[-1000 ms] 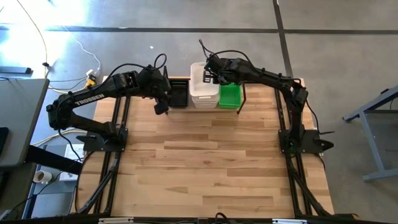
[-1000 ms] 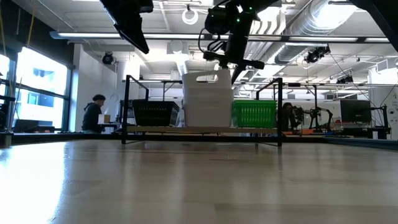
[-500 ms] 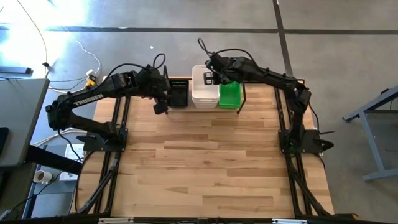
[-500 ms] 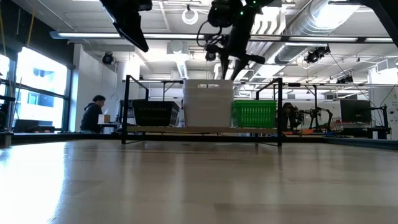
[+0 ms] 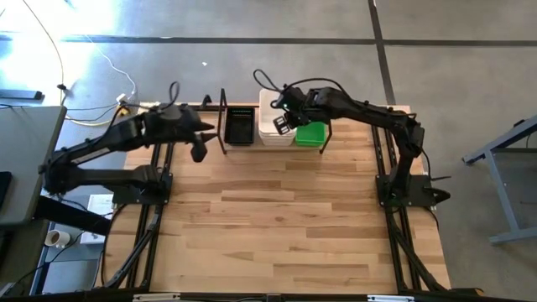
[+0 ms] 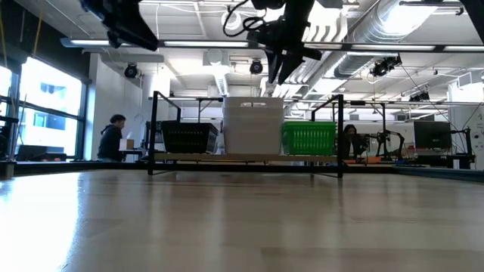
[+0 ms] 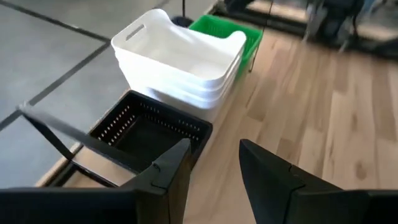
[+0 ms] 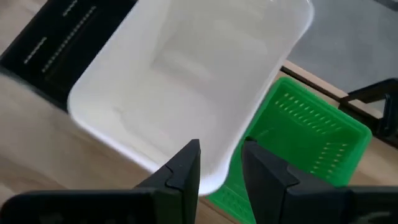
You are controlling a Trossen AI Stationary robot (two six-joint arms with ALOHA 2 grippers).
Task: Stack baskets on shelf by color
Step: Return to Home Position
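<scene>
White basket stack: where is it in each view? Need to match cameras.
High view: white stack in the middle of the shelf, top centre.
Low view: white stack at centre, between black baskets and green baskets.
Left wrist view: white stack just beyond the black baskets.
Right wrist view: white stack fills most of the frame.
Shared landmark: green baskets beside it.

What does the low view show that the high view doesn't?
Only the low view: a person behind the table, and the white baskets taller than their neighbours. Only the high view: both arm bases and the floor around. Both: on the shelf, black baskets and green baskets flanking the white ones; right gripper above, left gripper off left.
</scene>
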